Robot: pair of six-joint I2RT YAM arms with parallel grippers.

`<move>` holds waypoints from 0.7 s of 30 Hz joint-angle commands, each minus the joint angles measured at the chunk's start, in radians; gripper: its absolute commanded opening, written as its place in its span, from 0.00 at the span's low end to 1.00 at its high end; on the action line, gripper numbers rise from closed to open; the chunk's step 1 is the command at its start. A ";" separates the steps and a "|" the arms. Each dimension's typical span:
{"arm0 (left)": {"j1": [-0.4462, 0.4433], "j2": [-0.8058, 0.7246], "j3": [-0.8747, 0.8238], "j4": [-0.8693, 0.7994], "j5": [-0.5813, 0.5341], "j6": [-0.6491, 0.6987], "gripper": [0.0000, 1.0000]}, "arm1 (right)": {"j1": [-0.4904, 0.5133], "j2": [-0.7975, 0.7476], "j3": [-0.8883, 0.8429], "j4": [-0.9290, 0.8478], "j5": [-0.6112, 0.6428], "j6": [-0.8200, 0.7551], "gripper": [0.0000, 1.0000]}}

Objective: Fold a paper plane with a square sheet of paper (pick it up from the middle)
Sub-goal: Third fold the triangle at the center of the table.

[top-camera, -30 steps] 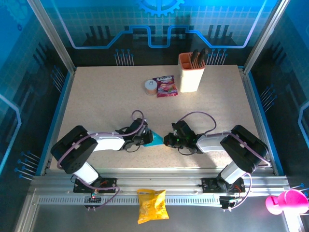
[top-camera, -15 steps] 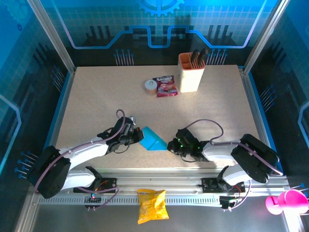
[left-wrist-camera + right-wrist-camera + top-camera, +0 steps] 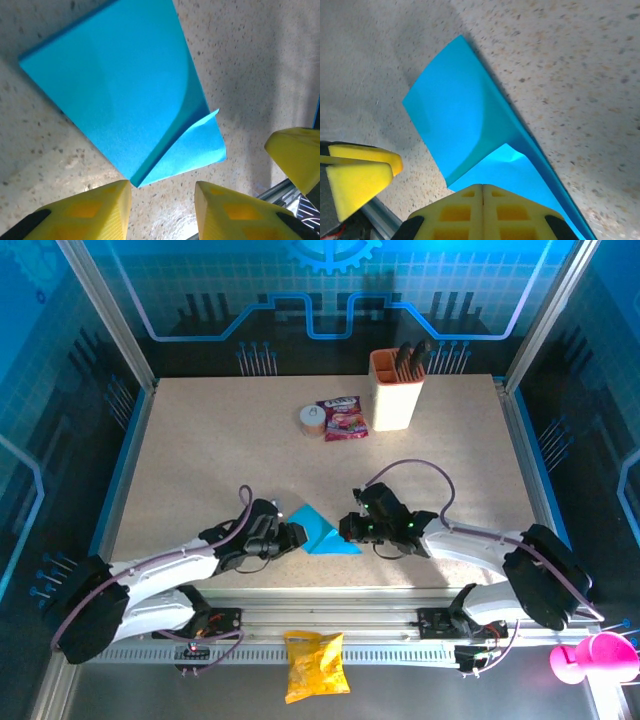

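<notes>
The folded square sheet of paper (image 3: 322, 530) lies on the speckled worktop (image 3: 200, 460), close to the middle of its near edge, between the two claws. It rests mostly flat, with one small corner flap turned up at a crease nearest the right arm's fingers.

The left gripper (image 3: 162, 207) is low just beside the sheet. Its yellow fingers (image 3: 95, 210) are spread apart with bare worktop between them, holding nothing.

The right gripper (image 3: 482, 212) has its yellow pads pressed together with no gap. The sheet's edge runs behind them, and I cannot tell whether they touch it.

Near the far edge stand a cream knife block (image 3: 394, 395), a red-purple snack packet (image 3: 342, 419) and a small round roll (image 3: 312, 420). A yellow crisp bag (image 3: 314, 665) sits on the metal frame in front of the worktop
</notes>
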 commanded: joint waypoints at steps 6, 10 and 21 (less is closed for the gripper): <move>-0.080 0.000 -0.003 -0.018 -0.093 -0.138 0.40 | -0.008 0.107 0.017 0.002 -0.093 -0.116 0.00; -0.077 0.006 0.041 -0.020 -0.111 -0.059 0.38 | -0.012 0.095 -0.012 0.004 -0.071 -0.089 0.00; -0.045 0.221 0.232 0.113 0.025 0.129 0.00 | -0.040 0.041 -0.130 0.047 -0.021 -0.020 0.00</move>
